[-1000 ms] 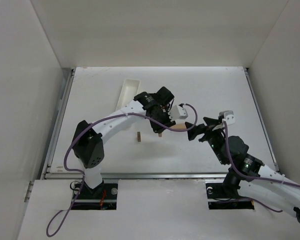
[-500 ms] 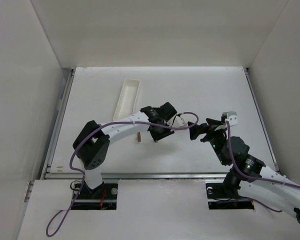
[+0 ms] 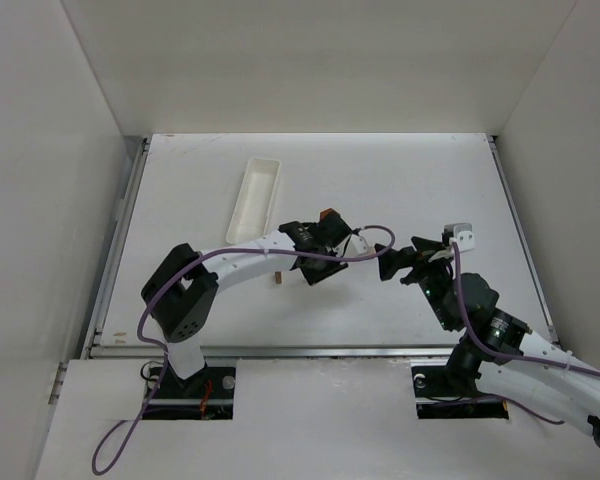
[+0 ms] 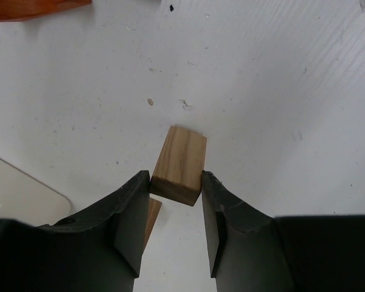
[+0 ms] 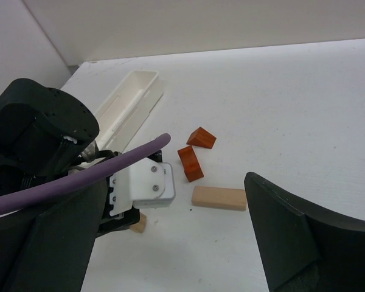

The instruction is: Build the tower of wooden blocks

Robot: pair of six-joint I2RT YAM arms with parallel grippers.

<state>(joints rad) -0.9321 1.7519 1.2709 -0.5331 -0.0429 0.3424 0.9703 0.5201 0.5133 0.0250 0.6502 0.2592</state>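
Note:
My left gripper (image 4: 175,182) is shut on a tan wooden block (image 4: 179,163) that stands on the table. A second tan block (image 4: 151,218) stands just left of it, partly hidden by my left finger; it also shows in the top view (image 3: 277,277). In the top view my left gripper (image 3: 315,270) is low at the table's middle. My right gripper (image 5: 175,182) is open and empty, well above the table to the right (image 3: 398,262). A long tan block (image 5: 219,198) and two orange-red roof-shaped pieces (image 5: 201,138) (image 5: 190,163) lie flat ahead of it.
A long white tray (image 3: 255,198) lies at the back left of the table; it also shows in the right wrist view (image 5: 131,100). My left arm's purple cable (image 5: 109,167) crosses in front of my right gripper.
My left gripper has come down and toward the near edge, setting its tan block on the table beside the standing block. My right gripper has barely moved.

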